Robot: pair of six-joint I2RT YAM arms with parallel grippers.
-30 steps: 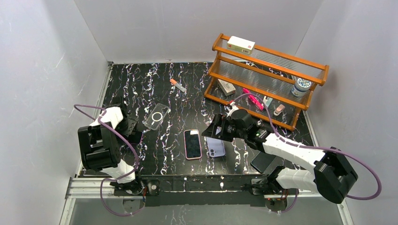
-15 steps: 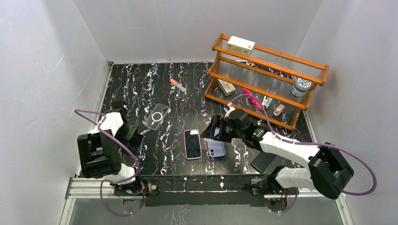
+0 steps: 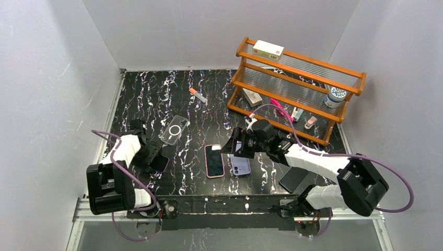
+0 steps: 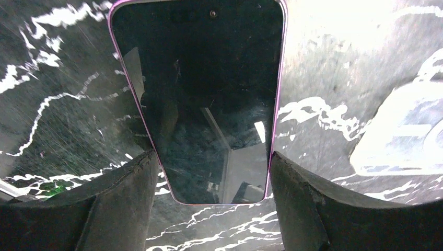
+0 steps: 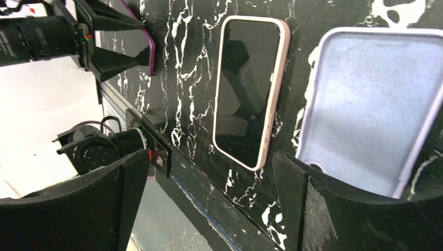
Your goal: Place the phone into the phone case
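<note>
My left gripper [image 3: 155, 158] is shut on the sides of a purple-edged phone [image 3: 160, 163], screen up, just over the table at the left; the left wrist view shows the phone [image 4: 198, 94] held between both fingers [image 4: 125, 198]. It also shows in the right wrist view [image 5: 150, 55]. A clear case with a ring [image 3: 174, 129] lies just beyond it. My right gripper [image 3: 234, 147] is open and empty above a pink-cased phone [image 3: 214, 161] and an empty lilac case [image 3: 241, 166], both seen below its jaws: the phone [image 5: 251, 89] and the case [image 5: 365, 104].
A dark phone [image 3: 292, 180] lies under the right arm near the front edge. A wooden rack [image 3: 298, 89] with small items stands at the back right. A small orange-capped tube [image 3: 197, 95] lies at the back centre.
My left gripper has moved right and toward the table's front edge, carrying the purple-edged phone with it. My right gripper has shifted slightly left over the pink-cased phone and lilac case.
</note>
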